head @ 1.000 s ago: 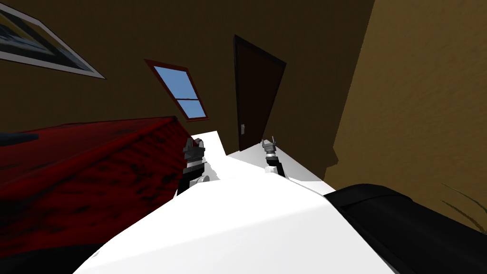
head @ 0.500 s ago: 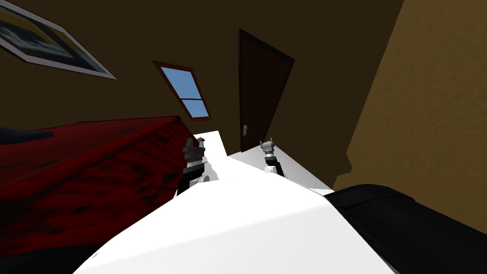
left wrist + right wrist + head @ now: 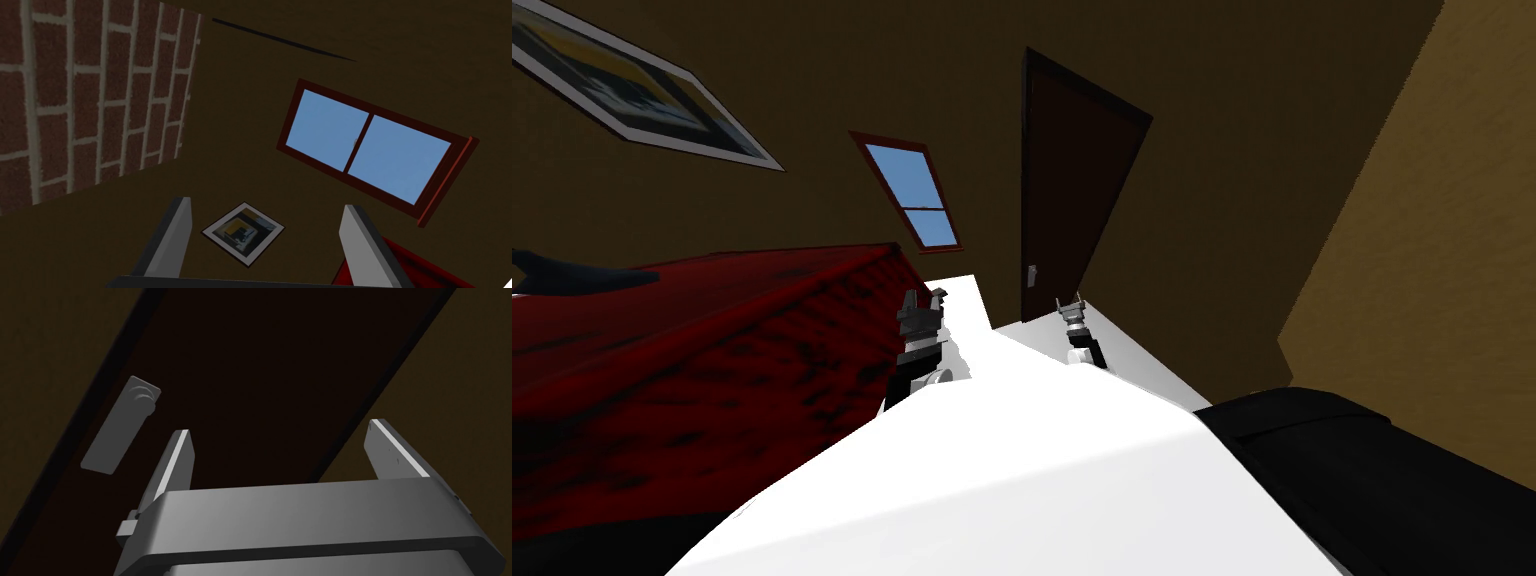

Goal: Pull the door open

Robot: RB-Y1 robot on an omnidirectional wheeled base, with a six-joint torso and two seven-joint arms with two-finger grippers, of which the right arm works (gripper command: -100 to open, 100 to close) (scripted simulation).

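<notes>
- Head view: the dark door (image 3: pixel 1074 190) stands shut in the far wall, slightly right of me. My right gripper (image 3: pixel 1069 300) points at it from well short. My left gripper (image 3: pixel 925 296) is beside a red block (image 3: pixel 712 340).
- Left wrist view: my left fingers (image 3: pixel 175 235) are spread and empty.
- Right wrist view: my right fingers (image 3: pixel 177 458) are spread and empty. The grey handle plate (image 3: pixel 120 423) lies just outside one finger, untouched.

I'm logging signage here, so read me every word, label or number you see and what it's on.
None can be read. The dark door and its grey handle plate are blank; the framed picture shows only yellow, dark and white shapes, no lettering.
</notes>
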